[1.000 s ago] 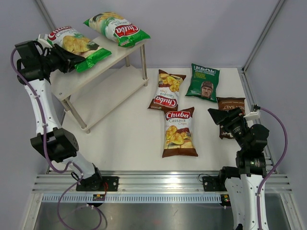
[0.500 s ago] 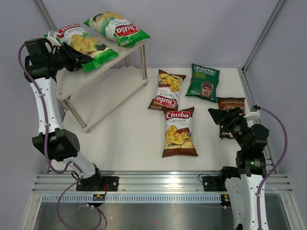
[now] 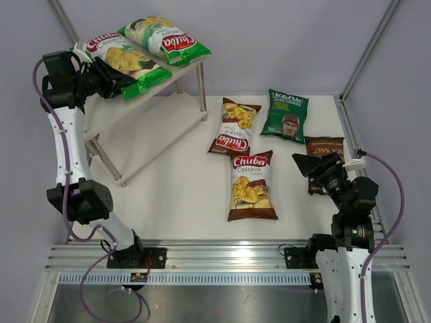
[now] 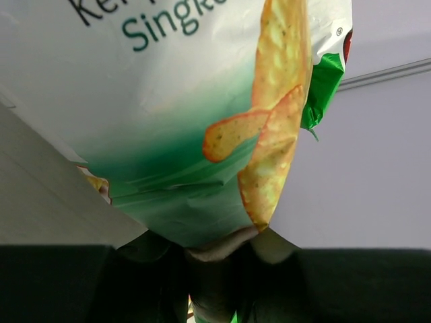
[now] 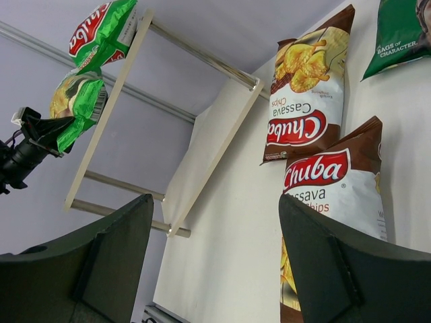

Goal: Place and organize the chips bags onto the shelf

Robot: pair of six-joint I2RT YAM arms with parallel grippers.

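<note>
One green-white glossy chips bag (image 3: 124,59), clamped by left gripper (image 3: 113,82), lies atop cream wooden shelf (image 3: 114,111) within left edge; letting go is safe. Right gripper (image 5: 215,222) spread, idle.

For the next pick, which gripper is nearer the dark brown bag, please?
Right: right gripper hovers by the dark brown bag; left gripper is across at the shelf.

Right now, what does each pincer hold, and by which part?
The left pincer grips the glossy green-white Chuba chips bag by its green bottom edge; the open right pincer holds nothing.
</note>
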